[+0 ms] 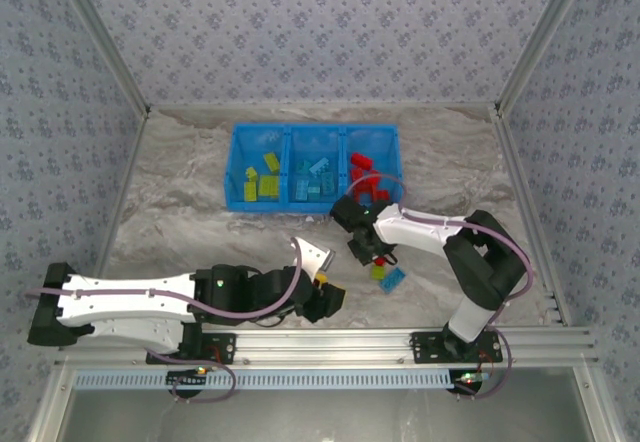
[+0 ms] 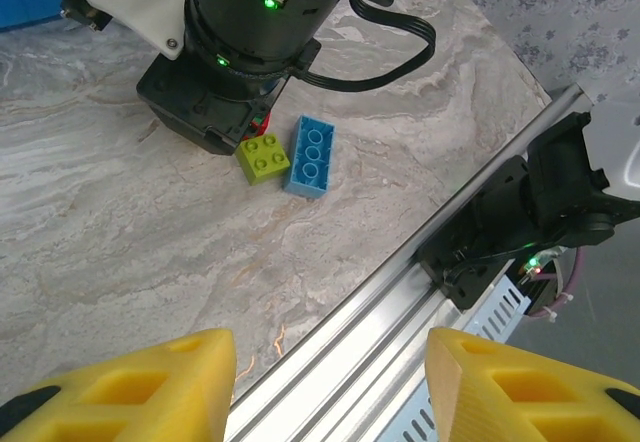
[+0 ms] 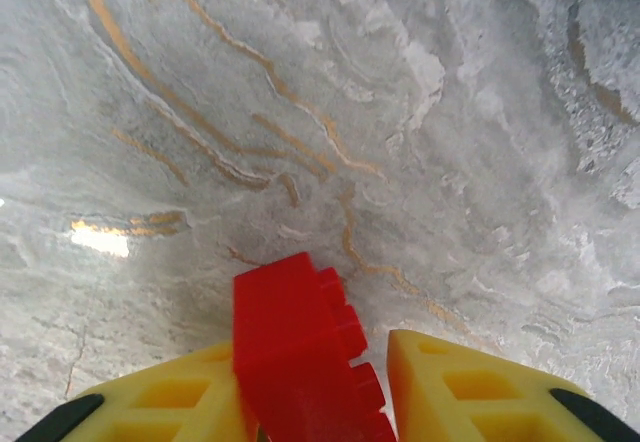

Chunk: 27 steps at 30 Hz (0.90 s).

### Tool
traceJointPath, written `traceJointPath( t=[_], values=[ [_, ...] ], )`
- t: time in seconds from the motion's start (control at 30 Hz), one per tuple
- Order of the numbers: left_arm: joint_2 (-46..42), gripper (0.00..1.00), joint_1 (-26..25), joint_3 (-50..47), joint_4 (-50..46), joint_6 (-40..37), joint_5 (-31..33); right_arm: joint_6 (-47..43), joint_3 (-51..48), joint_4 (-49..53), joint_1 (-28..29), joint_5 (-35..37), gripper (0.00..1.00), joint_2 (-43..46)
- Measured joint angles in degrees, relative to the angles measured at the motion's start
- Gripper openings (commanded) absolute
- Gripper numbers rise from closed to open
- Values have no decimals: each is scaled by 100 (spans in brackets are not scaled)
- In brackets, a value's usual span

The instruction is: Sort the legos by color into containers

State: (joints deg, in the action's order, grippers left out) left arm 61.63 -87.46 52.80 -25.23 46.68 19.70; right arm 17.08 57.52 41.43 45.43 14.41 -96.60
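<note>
left gripper [image 2: 328, 350] lower centre of top view, fingers apart, empty | right gripper [image 3: 320, 362] mid-frame, closing on red brick [image 3: 295, 342] on table [image 3: 300, 112] | green brick [image 2: 263, 157] and blue brick [image 2: 310, 155] side by side below it | bin [image 1: 236, 162] upper centre: green left, blue middle, red right

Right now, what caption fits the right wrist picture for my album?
Right gripper closes on a red lego on the marble table.

The marbled grey surface [image 1: 180, 192] carries a blue bin [image 1: 316, 128] at upper centre, and, right of centre, a yellow-green brick [image 1: 379, 272] just beside a light-blue brick [image 1: 394, 280].
</note>
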Motion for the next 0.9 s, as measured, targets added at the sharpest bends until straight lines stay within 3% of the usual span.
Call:
traceJointPath(
  t=[0.27, 0.6, 0.77, 0.9],
  values=[
    [42, 53, 0, 2, 107, 20, 74, -4, 17, -22, -9, 236, 24, 199],
    [396, 52, -4, 168, 7, 4, 470, 4, 748, 343, -339, 608, 23, 999],
    [758, 53, 90, 857, -173, -125, 994, 0, 1812, 262, -927, 769, 22, 605],
    [927, 54, 610, 1163, -26, -321, 942, -9, 2586, 120, -1222, 1008, 21, -168]
  ],
)
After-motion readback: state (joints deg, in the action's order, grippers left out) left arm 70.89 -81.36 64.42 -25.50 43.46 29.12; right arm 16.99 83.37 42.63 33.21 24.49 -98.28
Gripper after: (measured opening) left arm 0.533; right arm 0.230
